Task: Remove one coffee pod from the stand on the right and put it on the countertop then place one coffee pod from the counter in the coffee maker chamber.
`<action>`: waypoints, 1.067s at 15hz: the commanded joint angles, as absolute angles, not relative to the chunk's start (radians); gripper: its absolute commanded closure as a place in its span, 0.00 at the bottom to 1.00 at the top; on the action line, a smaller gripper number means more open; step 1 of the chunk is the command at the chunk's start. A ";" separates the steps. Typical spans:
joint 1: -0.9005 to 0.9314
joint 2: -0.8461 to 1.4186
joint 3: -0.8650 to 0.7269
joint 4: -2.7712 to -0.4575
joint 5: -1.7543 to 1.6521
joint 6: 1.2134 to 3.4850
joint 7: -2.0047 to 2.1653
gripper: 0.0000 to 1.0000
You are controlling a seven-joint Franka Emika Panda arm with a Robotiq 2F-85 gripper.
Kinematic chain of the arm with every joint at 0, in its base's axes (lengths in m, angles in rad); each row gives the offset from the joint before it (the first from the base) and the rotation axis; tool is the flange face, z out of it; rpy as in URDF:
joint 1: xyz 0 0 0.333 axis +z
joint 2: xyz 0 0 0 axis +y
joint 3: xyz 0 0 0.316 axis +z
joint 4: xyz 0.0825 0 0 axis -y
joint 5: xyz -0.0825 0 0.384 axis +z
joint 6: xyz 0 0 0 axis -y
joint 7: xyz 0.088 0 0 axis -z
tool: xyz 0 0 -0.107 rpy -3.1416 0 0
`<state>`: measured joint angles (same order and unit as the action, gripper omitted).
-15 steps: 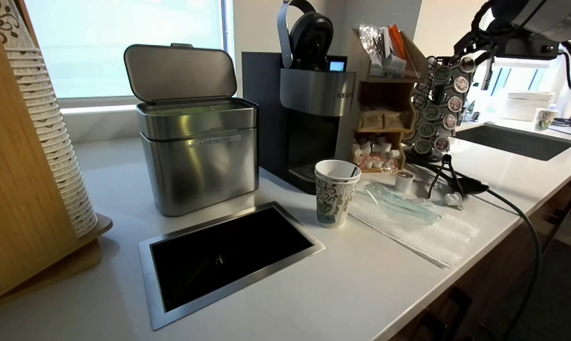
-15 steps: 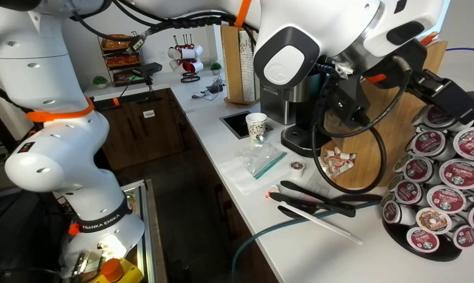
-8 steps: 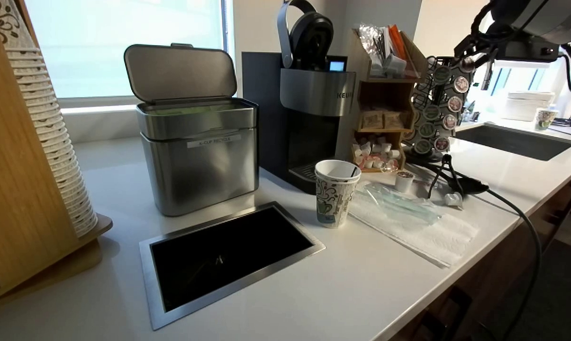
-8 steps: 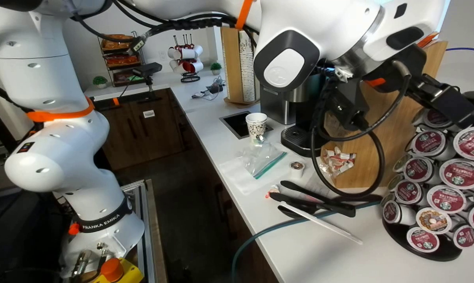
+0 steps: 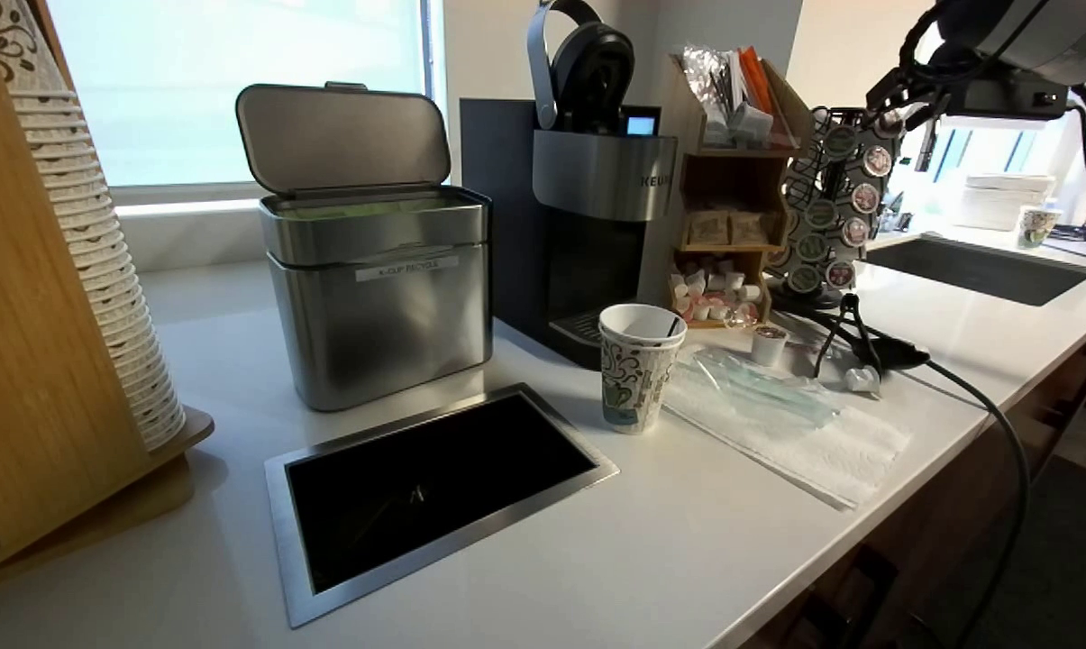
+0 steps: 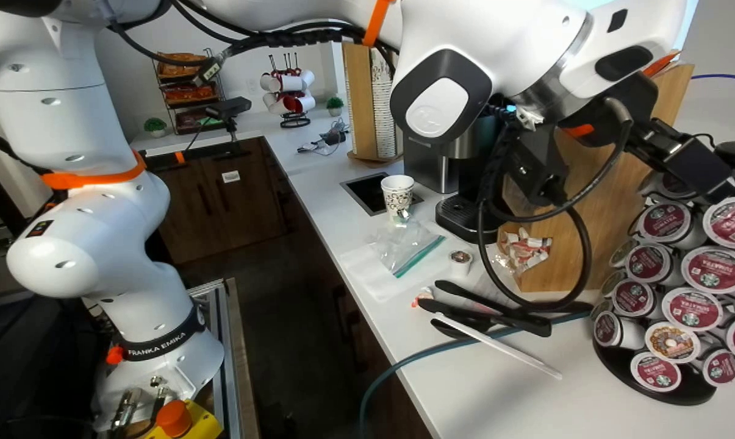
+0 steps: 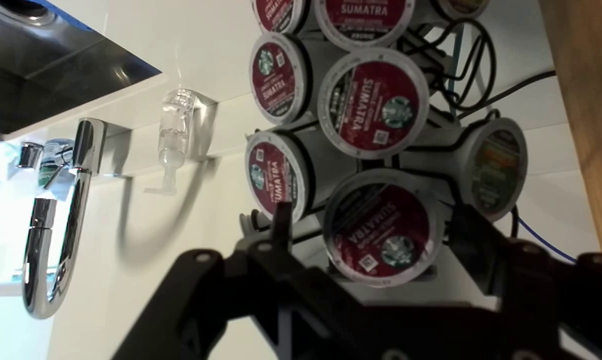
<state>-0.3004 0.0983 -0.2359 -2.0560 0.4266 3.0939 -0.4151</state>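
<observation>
The coffee pod [image 7: 388,237] sits in the top row of the stand [image 6: 684,393], its axis sideways and its printed Sumatra lid facing outward; the stand rises upright. The gripper [image 7: 374,220] is released, its fingers [image 7: 473,247] apart on either side of that pod. A loose pod [image 6: 459,266] stands upright, label up, in from the front edge of the countertop [image 6: 526,408], between a zip bag [image 6: 404,244] and the shelf unit [image 6: 614,207]. Past the stand the sink [image 5: 975,270] is sunk into the countertop, and a window [image 5: 236,63] shows behind the steel bin [image 5: 380,324]. The coffee maker [image 5: 597,171] has its head [image 5: 594,77] raised. In the shelf unit, small white tubs [image 5: 709,288] fill the lowest compartment and brown packets [image 5: 709,228] lie in the middle one. Nested paper cups [image 5: 634,383] hold a dark stick [image 5: 672,326]; the steel bin, its lid up, stands near a long edge of the black inset [image 5: 290,541]
</observation>
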 commanded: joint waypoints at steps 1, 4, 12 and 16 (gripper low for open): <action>-0.310 0.061 -0.222 -2.089 0.458 3.090 -0.450 0.19; -0.307 0.061 -0.222 -2.089 0.453 3.088 -0.447 0.38; -0.308 0.026 -0.216 -2.120 0.462 3.100 -0.463 0.71; -0.308 0.013 -0.229 -2.128 0.446 3.075 -0.436 0.71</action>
<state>-0.3021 0.0651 -0.2293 -2.0844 0.4267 3.0949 -0.4266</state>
